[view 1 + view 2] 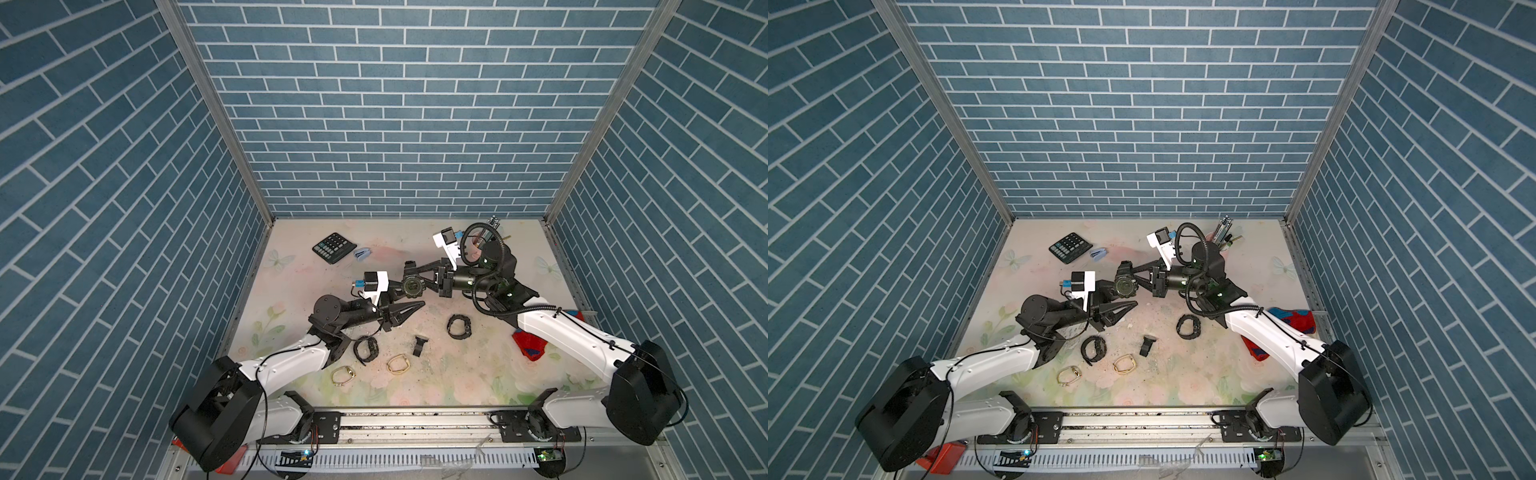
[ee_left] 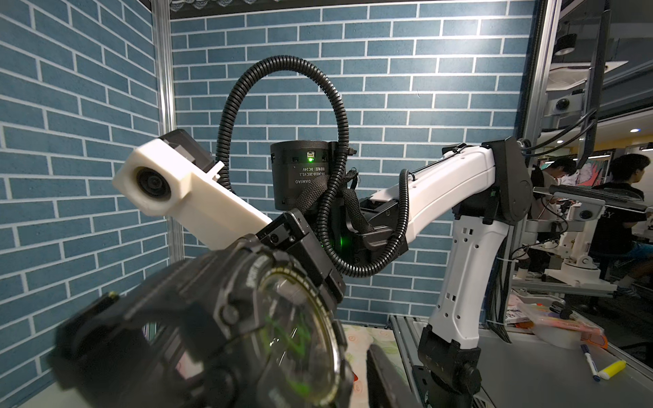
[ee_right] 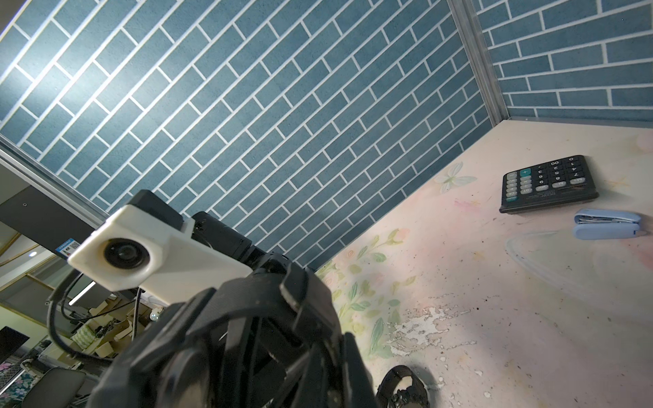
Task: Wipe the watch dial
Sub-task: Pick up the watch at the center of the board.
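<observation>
The right hand (image 1: 415, 272) is clamping the watch (image 1: 412, 286), dial facing up, strap running front-to-back; the left hand (image 1: 411, 296) is standing half-wide around it.

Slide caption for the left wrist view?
Close-up of the black watch, dial angled to the lens, held aloft by the right gripper, blue brick wall behind.

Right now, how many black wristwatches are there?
4: the held watch in the right pincer; a second watch lying near the right arm; a third watch beside the left arm; a fourth, small one lying between those two. Arms may hide more.
</observation>
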Controlling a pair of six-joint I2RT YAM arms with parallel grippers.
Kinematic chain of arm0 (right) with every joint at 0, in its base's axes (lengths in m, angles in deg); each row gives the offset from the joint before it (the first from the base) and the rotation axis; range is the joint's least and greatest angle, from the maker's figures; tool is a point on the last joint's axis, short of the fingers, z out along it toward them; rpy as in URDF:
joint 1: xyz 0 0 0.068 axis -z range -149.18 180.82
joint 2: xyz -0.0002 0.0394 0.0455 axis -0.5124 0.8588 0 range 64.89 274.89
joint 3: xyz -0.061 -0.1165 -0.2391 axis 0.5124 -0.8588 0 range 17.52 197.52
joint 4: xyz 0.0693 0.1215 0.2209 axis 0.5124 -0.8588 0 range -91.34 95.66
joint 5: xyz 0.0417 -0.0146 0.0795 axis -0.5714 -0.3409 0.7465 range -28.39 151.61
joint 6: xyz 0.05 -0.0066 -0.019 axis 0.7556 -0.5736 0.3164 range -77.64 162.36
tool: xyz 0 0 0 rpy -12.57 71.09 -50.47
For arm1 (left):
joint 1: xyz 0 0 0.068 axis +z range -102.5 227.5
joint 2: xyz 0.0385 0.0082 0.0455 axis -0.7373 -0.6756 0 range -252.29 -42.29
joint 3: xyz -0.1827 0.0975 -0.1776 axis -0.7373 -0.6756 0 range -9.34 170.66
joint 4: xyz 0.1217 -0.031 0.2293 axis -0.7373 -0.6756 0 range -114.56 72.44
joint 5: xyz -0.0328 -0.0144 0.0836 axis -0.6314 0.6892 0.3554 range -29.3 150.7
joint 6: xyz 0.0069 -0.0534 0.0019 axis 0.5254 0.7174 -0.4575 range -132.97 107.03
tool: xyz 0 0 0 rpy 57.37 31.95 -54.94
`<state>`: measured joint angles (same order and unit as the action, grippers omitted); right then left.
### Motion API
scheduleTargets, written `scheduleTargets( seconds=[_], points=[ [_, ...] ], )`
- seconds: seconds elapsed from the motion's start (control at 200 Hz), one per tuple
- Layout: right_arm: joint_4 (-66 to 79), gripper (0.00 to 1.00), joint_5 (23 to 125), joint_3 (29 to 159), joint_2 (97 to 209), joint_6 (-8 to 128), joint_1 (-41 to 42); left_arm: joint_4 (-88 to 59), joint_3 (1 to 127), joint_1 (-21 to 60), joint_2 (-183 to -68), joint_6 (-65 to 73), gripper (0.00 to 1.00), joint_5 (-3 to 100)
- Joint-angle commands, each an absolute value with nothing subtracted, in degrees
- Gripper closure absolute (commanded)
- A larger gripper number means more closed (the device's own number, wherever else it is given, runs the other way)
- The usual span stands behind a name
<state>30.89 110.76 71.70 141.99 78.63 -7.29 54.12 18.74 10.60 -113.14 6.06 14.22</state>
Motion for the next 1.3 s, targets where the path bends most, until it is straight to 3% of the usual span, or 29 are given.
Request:
scheduleTargets(
  seconds=[0.0,0.68,0.825,1.295],
  points=[
    [34.37,1.0,111.7,72.6,141.93,81.13,-7.73,54.97,19.27,10.33,-112.9,6.52,0.56,13.24],
    [35.42,1.0,111.68,71.52,140.37,82.3,-7.76,53.04,17.99,10.29,-109.48,5.03,0.79,12.18],
    [36.48,1.0,111.12,71.01,140.3,82.52,-7.77,50.33,18.25,10.29,-108.43,3.43,0.89,11.08],
    [38.97,1.0,111.44,69.85,139.35,83.41,-7.81,40.42,20.9,10.33,-106.43,0.05,0.98,8.61]
  ],
)
